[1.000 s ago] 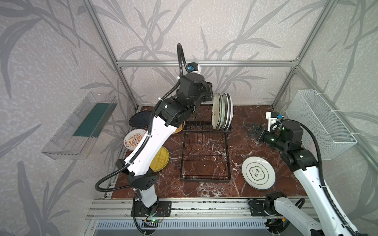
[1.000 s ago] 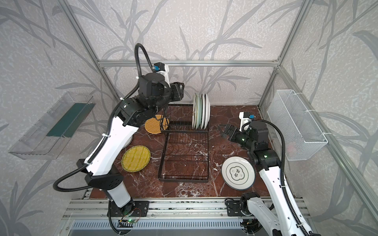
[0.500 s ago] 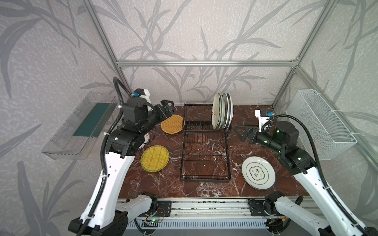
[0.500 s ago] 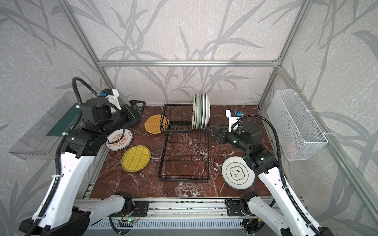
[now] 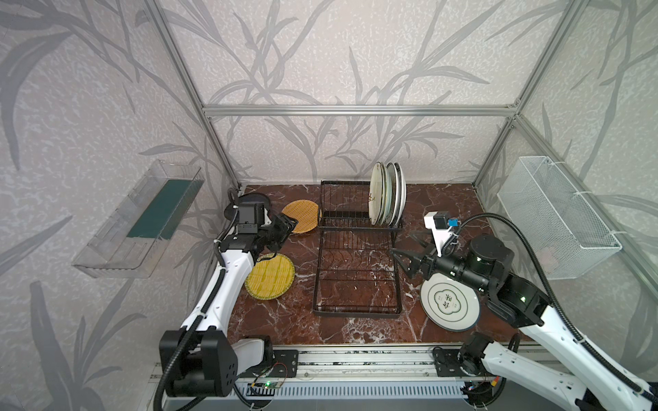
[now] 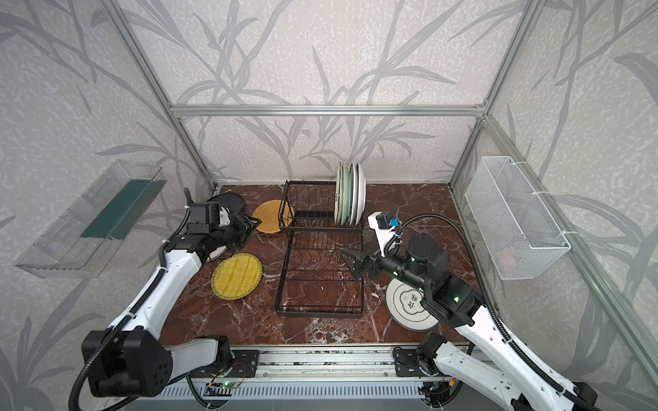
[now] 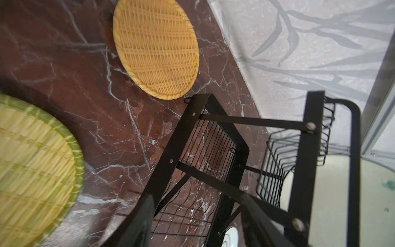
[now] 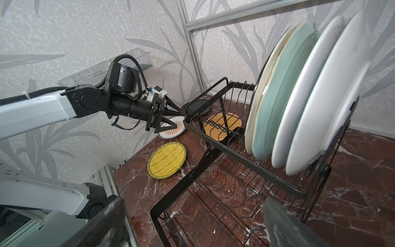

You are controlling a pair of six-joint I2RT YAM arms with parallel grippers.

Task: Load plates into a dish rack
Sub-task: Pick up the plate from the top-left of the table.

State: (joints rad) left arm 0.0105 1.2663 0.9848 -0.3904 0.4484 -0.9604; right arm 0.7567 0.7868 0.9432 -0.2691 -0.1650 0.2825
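Marble tabletop [image 5: 285, 320], plates [image 5: 387, 194] in rack [image 5: 356, 263]

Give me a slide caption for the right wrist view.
Four plates stand upright in the dish rack; the open left gripper hovers near a sunburst plate.

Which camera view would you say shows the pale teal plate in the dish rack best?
The right wrist view: the pale teal plate stands close, its broad face visible. Both top views show only its thin edge; the left wrist view does not clearly show it.
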